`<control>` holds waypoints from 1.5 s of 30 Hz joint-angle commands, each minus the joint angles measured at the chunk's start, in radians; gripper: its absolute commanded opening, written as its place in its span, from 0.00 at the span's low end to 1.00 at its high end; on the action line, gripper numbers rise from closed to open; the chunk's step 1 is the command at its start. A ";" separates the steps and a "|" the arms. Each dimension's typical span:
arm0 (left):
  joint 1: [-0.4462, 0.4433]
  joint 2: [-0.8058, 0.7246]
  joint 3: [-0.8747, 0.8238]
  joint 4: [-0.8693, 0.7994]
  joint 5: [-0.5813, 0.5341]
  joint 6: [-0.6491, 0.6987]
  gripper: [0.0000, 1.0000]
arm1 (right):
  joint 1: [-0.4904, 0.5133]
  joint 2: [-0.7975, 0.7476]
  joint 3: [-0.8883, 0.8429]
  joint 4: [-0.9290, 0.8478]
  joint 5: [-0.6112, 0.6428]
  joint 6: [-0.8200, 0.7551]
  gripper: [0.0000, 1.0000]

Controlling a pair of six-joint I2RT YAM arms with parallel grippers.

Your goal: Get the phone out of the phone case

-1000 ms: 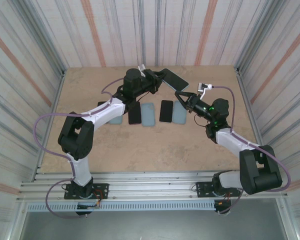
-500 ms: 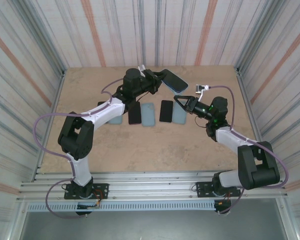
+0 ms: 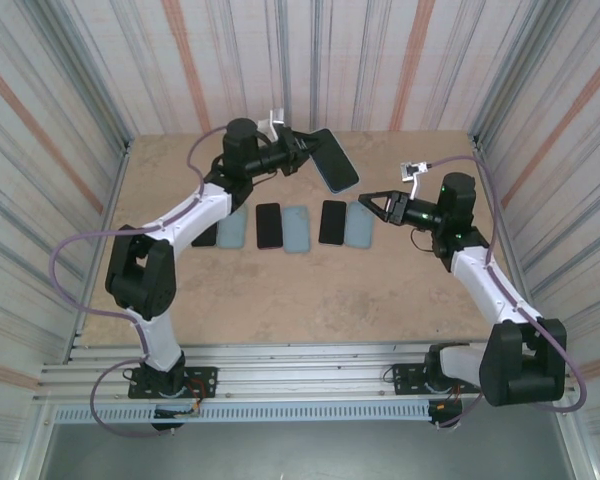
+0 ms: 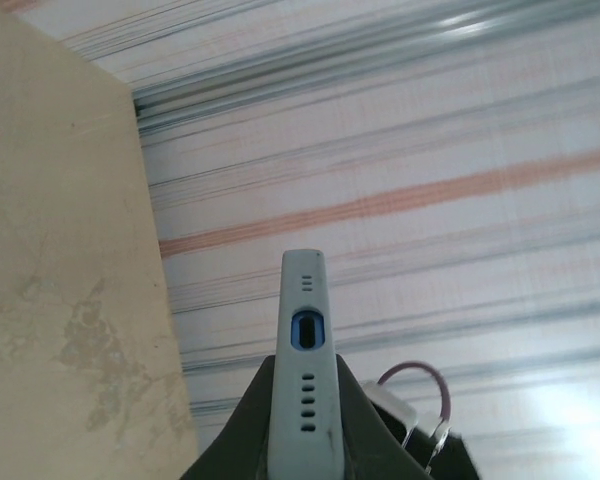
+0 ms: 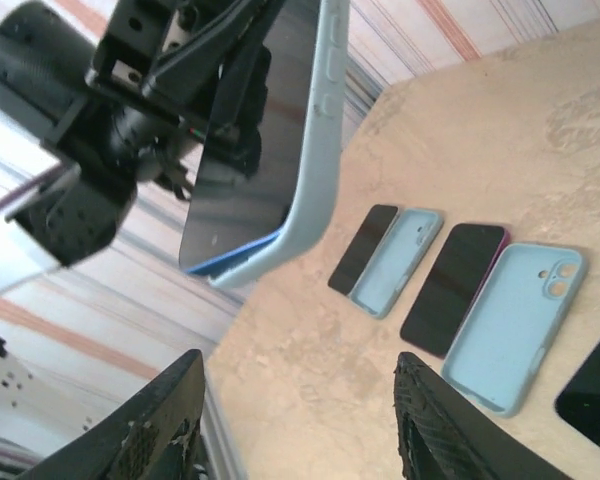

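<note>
A phone (image 5: 252, 150) with a dark, blank screen sits inside a pale blue phone case (image 5: 317, 150). The pair is held in the air, tilted, clamped edge-on between the fingers of the left gripper (image 3: 305, 151) and jutting out past its fingertips. The case's short end faces that gripper's wrist and shows an oval port cutout with rows of small holes. At one lower corner, a strip of darker blue shows between the screen and the case rim. The open right gripper (image 3: 370, 202) is apart from it, not touching.

Tilted cased phone (image 3: 333, 160) clamped aloft by left gripper (image 3: 302, 152), right gripper (image 3: 370, 203) spread nearby
</note>
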 commanded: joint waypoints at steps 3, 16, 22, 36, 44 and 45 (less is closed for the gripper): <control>0.031 -0.079 0.074 -0.047 0.230 0.350 0.02 | -0.006 0.013 0.119 -0.353 -0.087 -0.390 0.57; 0.067 -0.122 0.075 -0.088 0.355 0.605 0.02 | 0.088 0.204 0.330 -0.554 -0.157 -0.749 0.51; 0.067 -0.140 0.037 -0.069 0.308 0.555 0.01 | 0.123 0.237 0.343 -0.518 -0.167 -0.747 0.46; -0.111 -0.283 -0.303 0.322 -0.604 0.324 0.00 | 0.167 0.196 -0.005 0.437 0.014 0.278 0.70; -0.291 -0.235 -0.372 0.557 -1.076 0.277 0.00 | 0.269 0.261 -0.157 0.960 0.394 0.815 0.68; -0.306 -0.227 -0.370 0.578 -1.106 0.280 0.00 | 0.281 0.271 -0.164 1.008 0.435 0.851 0.66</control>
